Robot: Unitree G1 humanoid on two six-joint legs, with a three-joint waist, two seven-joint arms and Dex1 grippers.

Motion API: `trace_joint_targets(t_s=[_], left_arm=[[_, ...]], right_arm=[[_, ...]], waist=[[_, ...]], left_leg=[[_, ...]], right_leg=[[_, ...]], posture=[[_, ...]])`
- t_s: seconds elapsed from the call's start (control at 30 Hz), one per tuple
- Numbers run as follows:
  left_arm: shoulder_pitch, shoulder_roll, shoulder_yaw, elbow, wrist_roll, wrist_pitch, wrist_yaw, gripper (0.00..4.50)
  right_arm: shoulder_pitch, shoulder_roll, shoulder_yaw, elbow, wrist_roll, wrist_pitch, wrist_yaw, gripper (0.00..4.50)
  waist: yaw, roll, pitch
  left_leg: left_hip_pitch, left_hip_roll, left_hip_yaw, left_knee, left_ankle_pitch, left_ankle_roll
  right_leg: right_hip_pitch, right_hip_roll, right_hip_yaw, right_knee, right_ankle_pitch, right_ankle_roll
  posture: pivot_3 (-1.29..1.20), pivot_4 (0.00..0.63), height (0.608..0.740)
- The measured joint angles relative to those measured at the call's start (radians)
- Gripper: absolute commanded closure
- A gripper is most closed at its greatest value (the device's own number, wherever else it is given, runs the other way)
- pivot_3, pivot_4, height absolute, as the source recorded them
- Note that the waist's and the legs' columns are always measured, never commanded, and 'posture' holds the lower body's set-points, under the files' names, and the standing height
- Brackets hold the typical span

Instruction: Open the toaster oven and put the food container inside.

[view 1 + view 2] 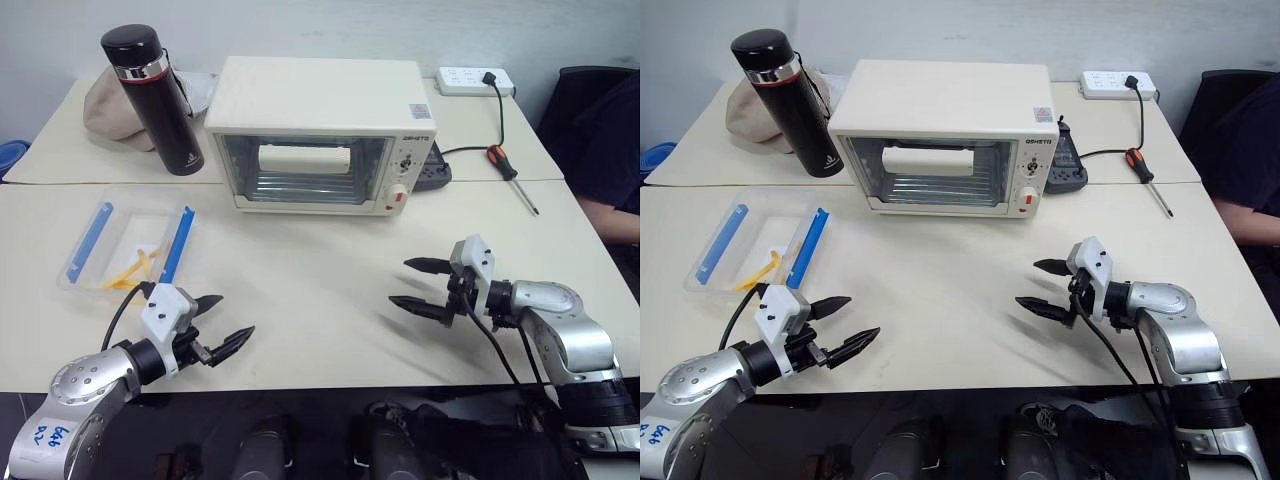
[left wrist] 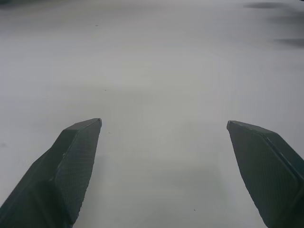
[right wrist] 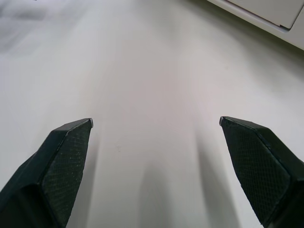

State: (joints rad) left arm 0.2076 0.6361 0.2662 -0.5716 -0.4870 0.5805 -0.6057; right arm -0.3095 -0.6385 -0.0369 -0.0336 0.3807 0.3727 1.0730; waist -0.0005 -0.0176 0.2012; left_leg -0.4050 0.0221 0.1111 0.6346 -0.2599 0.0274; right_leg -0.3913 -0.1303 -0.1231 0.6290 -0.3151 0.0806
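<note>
Even, diffuse overhead light, bright enough; the pale cream tabletop is nearly washed out. Shadows soft and faint, the clearest a smear beside the right gripper. Mild glare on the cream-white boxy toaster oven glass door. Wrist views look dimmer and greyish, background soft, slight vignetting at corners.

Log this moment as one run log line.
toaster oven door shut | food container on table, untouched | left gripper open | right gripper open
</note>
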Motion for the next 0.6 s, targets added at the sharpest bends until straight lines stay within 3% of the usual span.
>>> trace_joint_targets(t_s=[0.6], left_arm=[[-0.011, -0.024, 0.004, -0.014, -0.062, 0.041, 0.008, 0.0]], right_arm=[[-0.081, 0.005, 0.008, -0.026, 0.07, 0.111, -0.008, 0.02]], waist=[[-0.001, 0.0, 0.0]], left_leg=[[0.0, 0.0, 0.0, 0.001, 0.0, 0.001]], right_leg=[[0.0, 0.0, 0.001, 0.0, 0.0, 0.0]], posture=[[0.0, 0.15, 0.74]])
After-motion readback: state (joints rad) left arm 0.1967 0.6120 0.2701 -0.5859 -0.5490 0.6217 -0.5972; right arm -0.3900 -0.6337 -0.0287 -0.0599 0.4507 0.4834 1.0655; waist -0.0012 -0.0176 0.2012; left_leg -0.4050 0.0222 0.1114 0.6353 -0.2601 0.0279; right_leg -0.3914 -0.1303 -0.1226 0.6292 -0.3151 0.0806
